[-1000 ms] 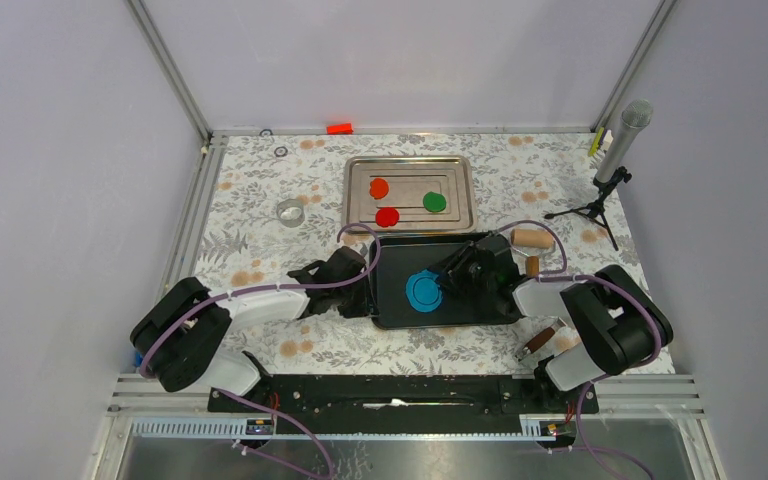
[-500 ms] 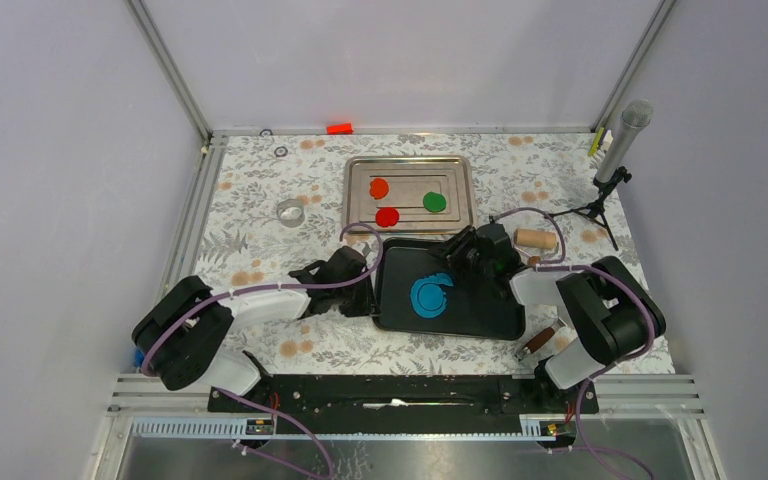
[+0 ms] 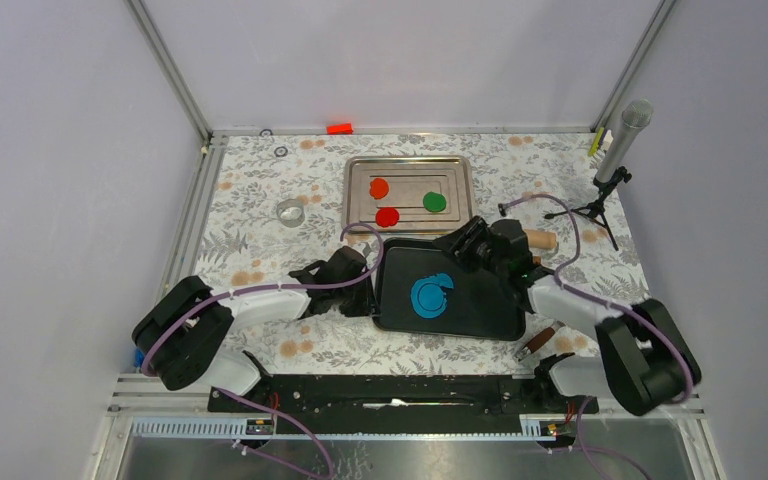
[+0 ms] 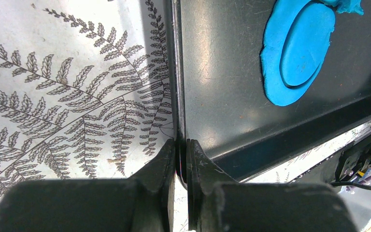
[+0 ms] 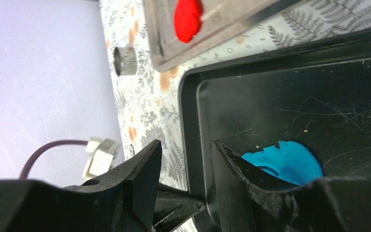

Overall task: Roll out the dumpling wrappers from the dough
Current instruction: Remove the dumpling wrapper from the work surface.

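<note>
We catch the right pincer (image 3: pixel 472 243), jaws apart and empty, just drawn back from the blue dough (image 3: pixel 430 296). Its soft, thin sheet, stamped with a round disc, now shows a ragged, lifted edge near the tips, so trimming seems begun. The left pincer (image 4: pixel 181 143) stays clamped on the scuffed black tray's (image 3: pixel 485 312) rim, the dough off to its right.

Dough (image 3: pixel 430 296) lies in the near tray (image 3: pixel 480 300), wrappers (image 3: pixel 388 216) in the far tray (image 3: pixel 410 175).

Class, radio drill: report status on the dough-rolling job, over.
Left gripper shut on black rectangular tray, left rim. Right gripper open, empty, over tray. Flat bright blue clay dough on tray, round outline pressed in. Nothing blocking it.
</note>
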Action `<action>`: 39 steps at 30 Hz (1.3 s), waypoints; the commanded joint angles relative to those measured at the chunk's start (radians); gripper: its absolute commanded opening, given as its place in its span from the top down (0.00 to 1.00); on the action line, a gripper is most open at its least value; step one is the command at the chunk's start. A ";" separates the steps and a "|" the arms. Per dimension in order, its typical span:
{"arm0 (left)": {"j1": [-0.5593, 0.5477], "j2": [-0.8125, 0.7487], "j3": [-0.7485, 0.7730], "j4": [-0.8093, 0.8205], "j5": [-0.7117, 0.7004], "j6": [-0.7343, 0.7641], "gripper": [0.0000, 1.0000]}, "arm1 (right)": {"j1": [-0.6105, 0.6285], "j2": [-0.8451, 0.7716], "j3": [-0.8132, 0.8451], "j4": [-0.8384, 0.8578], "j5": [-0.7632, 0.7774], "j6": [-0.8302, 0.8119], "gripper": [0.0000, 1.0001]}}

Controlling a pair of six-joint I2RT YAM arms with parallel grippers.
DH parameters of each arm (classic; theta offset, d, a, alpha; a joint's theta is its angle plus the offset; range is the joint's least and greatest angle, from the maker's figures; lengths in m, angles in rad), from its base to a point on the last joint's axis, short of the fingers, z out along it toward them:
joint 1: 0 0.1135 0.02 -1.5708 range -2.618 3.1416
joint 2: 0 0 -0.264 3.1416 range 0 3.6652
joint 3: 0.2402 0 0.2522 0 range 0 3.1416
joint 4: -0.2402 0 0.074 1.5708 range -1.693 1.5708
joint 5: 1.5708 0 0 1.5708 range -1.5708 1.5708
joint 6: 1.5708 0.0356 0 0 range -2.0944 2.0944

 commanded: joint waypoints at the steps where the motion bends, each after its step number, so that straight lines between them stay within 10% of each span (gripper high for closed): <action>1: -0.022 0.048 -0.065 -0.183 -0.015 0.075 1.00 | -0.015 -0.167 -0.009 -0.191 0.021 -0.129 0.49; 16: -0.022 0.021 -0.031 -0.208 -0.012 0.095 1.00 | -0.042 -0.361 -0.264 -0.270 -0.033 0.075 0.41; 39: -0.022 0.035 -0.030 -0.214 0.016 0.118 1.00 | -0.042 0.057 -0.219 0.154 0.019 0.161 0.36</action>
